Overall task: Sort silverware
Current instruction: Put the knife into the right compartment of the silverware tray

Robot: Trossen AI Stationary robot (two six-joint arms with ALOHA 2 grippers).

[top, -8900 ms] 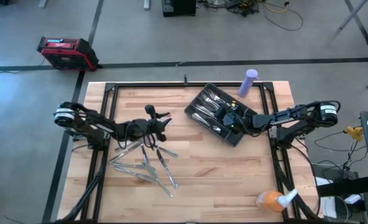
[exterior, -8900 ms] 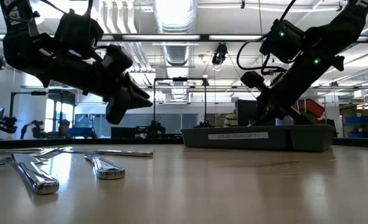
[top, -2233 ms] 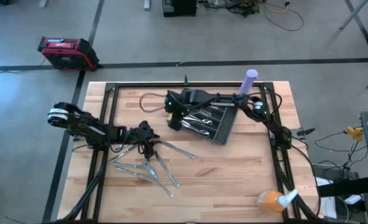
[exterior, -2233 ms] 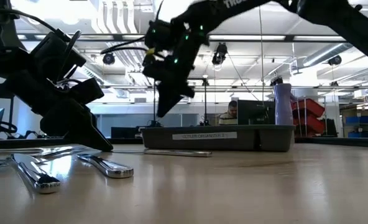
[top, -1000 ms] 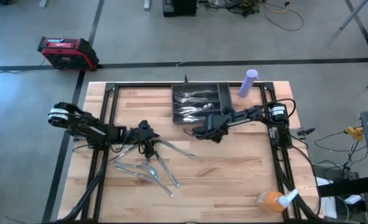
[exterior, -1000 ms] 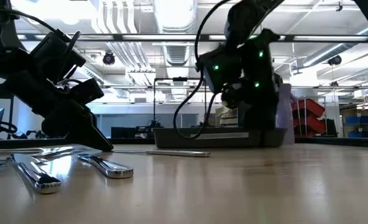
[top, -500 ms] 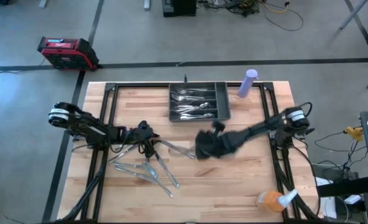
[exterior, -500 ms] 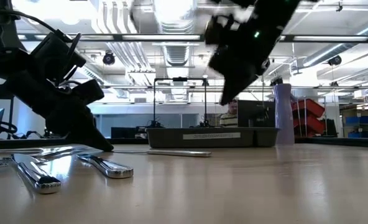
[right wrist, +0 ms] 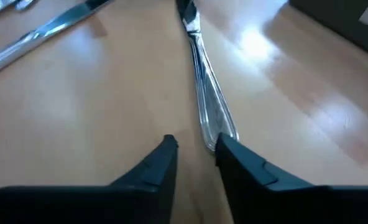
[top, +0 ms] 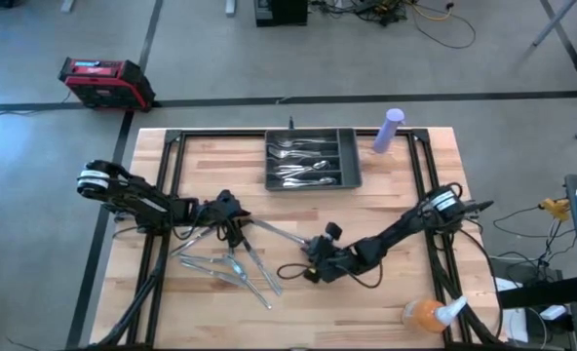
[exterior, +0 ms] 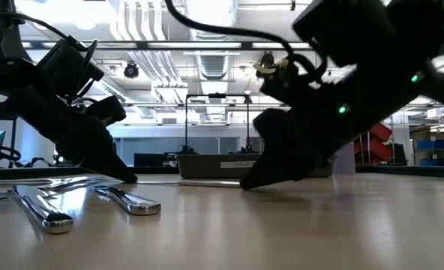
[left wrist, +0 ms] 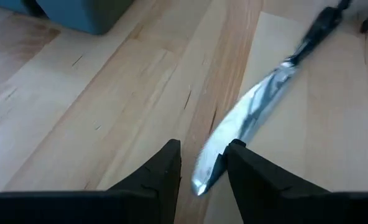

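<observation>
One long piece of silverware (top: 274, 234) lies flat on the table between my two grippers. My left gripper (top: 236, 226) is low over its left end, open, and that end (left wrist: 201, 180) sits between the fingers. My right gripper (top: 310, 263) stands open just short of the handle end (right wrist: 219, 134), pointing along the piece. Several more pieces of silverware (top: 228, 265) lie loose by the left gripper. A dark tray (top: 351, 161) at the far middle holds several sorted pieces. My left gripper has the piece's end (left wrist: 201, 180) between its fingers, close against one finger (left wrist: 234, 163). I cannot tell whether it touches. The piece lies flat on the table.
A purple bottle (top: 392, 129) stands right of the tray. An orange object (top: 423, 314) sits at the near right corner. Black frame rails (top: 168, 166) run along the table's left and right sides. Bare wood lies between the tray and the grippers.
My right gripper has left the tray's near side, swung toward the table's near edge and come down to the table top. It now stands at the handle end of the long piece. The left gripper has come down low over the table, and the loose silverware has kept still.
</observation>
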